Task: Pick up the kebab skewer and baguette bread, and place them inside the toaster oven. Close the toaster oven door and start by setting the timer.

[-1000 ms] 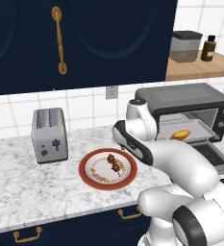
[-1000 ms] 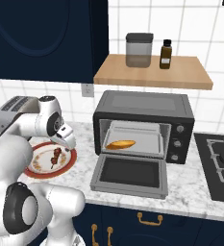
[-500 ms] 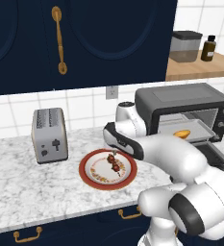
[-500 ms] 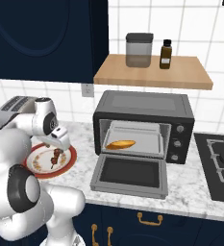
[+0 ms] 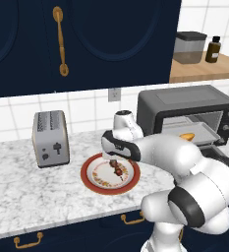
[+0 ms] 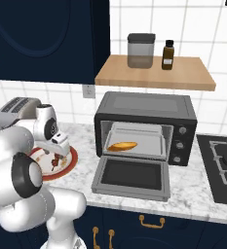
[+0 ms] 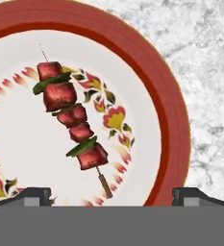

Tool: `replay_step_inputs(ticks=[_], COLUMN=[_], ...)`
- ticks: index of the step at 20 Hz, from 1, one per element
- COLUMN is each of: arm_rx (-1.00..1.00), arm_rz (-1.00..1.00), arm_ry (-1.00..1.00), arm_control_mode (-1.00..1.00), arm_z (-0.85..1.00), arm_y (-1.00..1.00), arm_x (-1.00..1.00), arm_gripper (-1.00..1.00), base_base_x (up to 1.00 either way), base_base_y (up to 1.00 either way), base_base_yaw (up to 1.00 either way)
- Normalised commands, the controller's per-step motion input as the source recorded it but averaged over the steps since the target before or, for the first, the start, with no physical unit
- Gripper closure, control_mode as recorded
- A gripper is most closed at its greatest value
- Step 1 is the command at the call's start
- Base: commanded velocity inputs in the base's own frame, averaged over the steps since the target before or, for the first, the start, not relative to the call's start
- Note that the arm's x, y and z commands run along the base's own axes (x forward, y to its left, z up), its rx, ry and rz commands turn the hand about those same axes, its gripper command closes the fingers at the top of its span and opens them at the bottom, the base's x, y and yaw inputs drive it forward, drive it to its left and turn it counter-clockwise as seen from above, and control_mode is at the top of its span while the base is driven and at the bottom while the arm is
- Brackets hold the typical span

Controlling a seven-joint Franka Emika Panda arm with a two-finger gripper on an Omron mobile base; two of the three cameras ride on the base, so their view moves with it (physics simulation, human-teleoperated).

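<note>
- Left base view: gripper (image 5: 115, 160) low over the plate (image 5: 92, 177) on the marble counter (image 5: 27, 197); kebab skewer (image 5: 117, 170) lies on the plate just under the hand; fingers mostly hidden by the hand, spread hard to judge from here; silver toaster (image 5: 50, 138) left of the plate, apart from it; toaster oven (image 5: 185, 106) to the right, baguette bread (image 5: 186, 136) on the tray inside
- Right base view: toaster oven door (image 6: 132, 177) dropped flat onto the counter; baguette bread (image 6: 122, 146) lies on the oven tray (image 6: 149, 141), left half; toaster oven (image 6: 149, 109) sits under a wooden shelf (image 6: 154, 73) carrying a canister (image 6: 141, 50) and a dark bottle (image 6: 168, 55); plate (image 6: 68, 163) left of the oven, partly behind the arm; gripper (image 6: 61, 151) over it
- Hand view: fingertips (image 7: 34, 196) stand wide apart at the bottom corners, nothing between them; kebab skewer (image 7: 70, 120) lies flat on the plate (image 7: 173, 120), slanted, red-brown chunks with green pieces, handle end nearest the tips but clear of both; red rim and floral pattern visible, marble beyond the rim
</note>
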Motion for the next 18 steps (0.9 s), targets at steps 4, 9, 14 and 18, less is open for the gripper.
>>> replay_step_inputs(ticks=[4, 9, 14, 18], arm_rx=[0.0, 0.0, 0.0, 0.0], arm_rz=[0.06, 0.06, 0.05, 0.05], arm_ry=[0.03, 0.03, 0.04, 0.01], arm_control_mode=[-1.0, -1.0, -1.0, -1.0], arm_z=[-0.35, -0.38, -0.26, -0.27], arm_y=[0.11, 0.16, 0.13, 0.0], arm_x=[0.26, 0.23, 0.2, 0.08], arm_gripper=[-1.0, -1.0, -1.0, -1.0], base_base_x=[0.0, 0.0, 0.0, 0.0], base_base_y=[0.0, 0.0, 0.0, 0.0], base_base_yaw=[0.0, 0.0, 0.0, 0.0])
